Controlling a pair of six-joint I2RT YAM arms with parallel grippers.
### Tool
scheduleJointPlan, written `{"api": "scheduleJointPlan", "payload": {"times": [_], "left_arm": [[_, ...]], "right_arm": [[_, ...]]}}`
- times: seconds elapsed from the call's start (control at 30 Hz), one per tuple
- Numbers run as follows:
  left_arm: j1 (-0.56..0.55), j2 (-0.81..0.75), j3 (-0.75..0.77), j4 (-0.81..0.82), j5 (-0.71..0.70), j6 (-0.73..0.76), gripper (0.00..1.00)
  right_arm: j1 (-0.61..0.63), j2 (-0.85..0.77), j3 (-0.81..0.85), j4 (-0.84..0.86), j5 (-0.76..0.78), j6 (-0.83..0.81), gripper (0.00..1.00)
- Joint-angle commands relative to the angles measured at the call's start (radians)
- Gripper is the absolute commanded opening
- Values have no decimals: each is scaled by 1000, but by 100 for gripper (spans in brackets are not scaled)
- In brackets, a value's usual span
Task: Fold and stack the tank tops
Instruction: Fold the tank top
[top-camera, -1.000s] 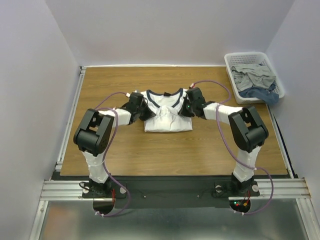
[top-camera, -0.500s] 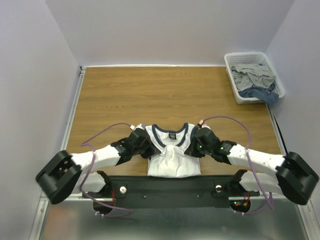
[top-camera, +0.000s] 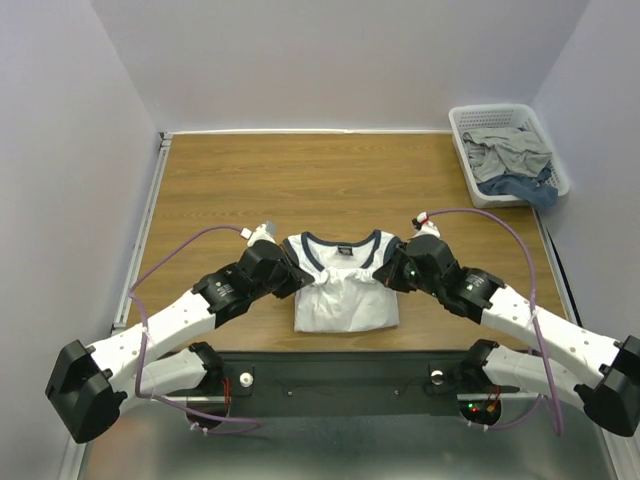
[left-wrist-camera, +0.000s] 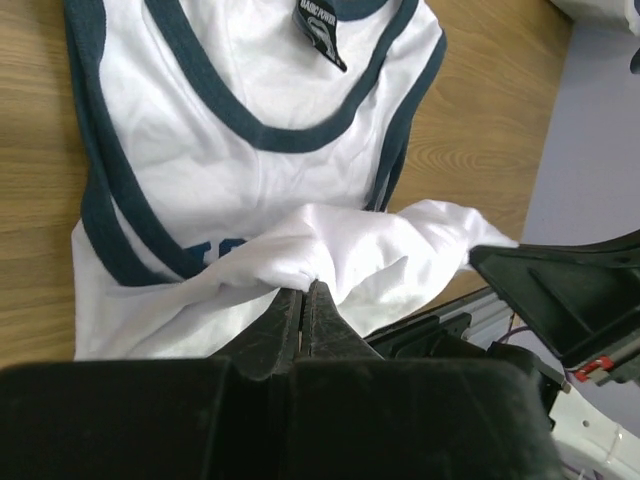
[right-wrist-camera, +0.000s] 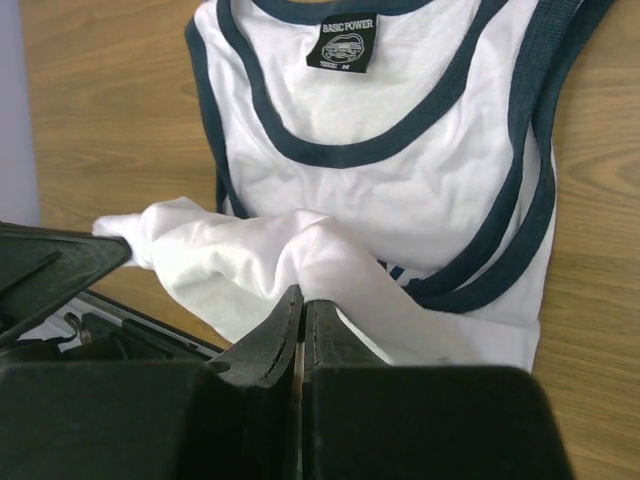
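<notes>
One white tank top (top-camera: 345, 295) with navy neck and armhole trim lies near the table's front edge, neck away from me. Its lower part is lifted and bunched over the chest. My left gripper (top-camera: 298, 279) is shut on the white cloth at the tank top's left side; the left wrist view shows the pinched fold (left-wrist-camera: 300, 262) at the fingertips (left-wrist-camera: 305, 290). My right gripper (top-camera: 392, 274) is shut on the cloth at the right side; the right wrist view shows the fold (right-wrist-camera: 310, 250) at its fingertips (right-wrist-camera: 303, 297). The chest print is mostly covered.
A white basket (top-camera: 468, 120) with grey and blue clothes (top-camera: 512, 155) stands at the back right corner. The table's front edge with a black rail (top-camera: 340, 365) lies just below the tank top. Bare wood (top-camera: 330, 180) stretches behind it.
Both arms pulled the tank top from mid-table toward the front edge, then moved back a little. Both grippers stay shut on the cloth, holding the bunched hem over the chest.
</notes>
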Motion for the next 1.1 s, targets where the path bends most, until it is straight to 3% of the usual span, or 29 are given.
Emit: {"api": "scheduleJointPlan", "payload": {"times": [0.0,0.47,0.8,1.07], "left_arm": [[1,-37,67,-57,-32,21,0],[2,-106,203,-140,-67,47,0],[5,-74,262,-138,-98,80,0],[97,-4,274,-88,-67,149,0]], "right_arm": [[3,-26,104,-46,62,-38,0],[3,-46,256,-126,93,-86,0],[3,2,317,-138,162,-124,0],[3,74,333,-137,237,-138,0]]}}
